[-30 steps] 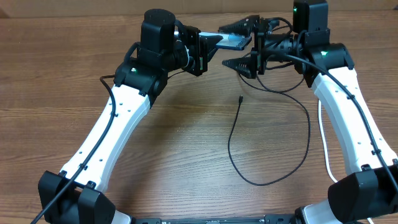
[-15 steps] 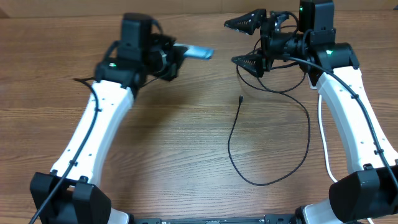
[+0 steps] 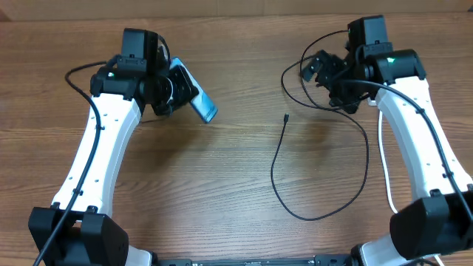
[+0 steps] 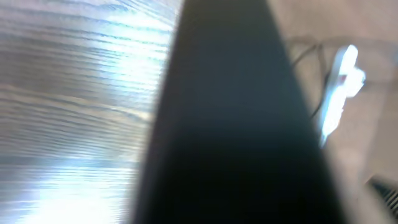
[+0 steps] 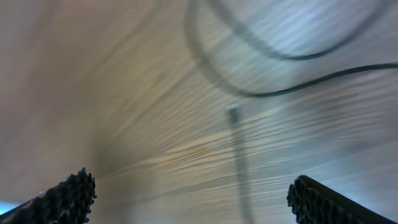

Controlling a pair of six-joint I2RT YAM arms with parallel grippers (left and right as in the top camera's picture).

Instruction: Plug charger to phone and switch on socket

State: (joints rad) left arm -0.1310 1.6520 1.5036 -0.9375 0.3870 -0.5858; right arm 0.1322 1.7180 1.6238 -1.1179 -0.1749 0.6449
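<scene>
The phone (image 3: pixel 198 101), cyan screen showing, hangs tilted above the table's back left with my left gripper (image 3: pixel 177 92) shut on it. In the left wrist view its dark body (image 4: pixel 230 124) fills the middle and hides the fingers. The charger (image 3: pixel 284 177) lies in a long loop on the wood, its small connector tip (image 3: pixel 285 117) free at the centre. My right gripper (image 3: pixel 323 74) hovers open at the back right, above and right of the tip. Between its fingertips (image 5: pixel 69 198) the charger's cable shows, with the blurred tip (image 5: pixel 233 114) ahead. Only the socket's thick white cord (image 3: pixel 385 166) shows overhead.
A blurred white oblong shape (image 4: pixel 339 93) with a thin dark cable beside it shows at the right of the left wrist view; I cannot tell whether it is the socket. Black cable loops (image 3: pixel 310 44) hang around the right wrist.
My left arm has swung left with the phone, away from the right gripper. The right gripper has opened wide, drawn back to the right and turned downward. The charger has not moved.
</scene>
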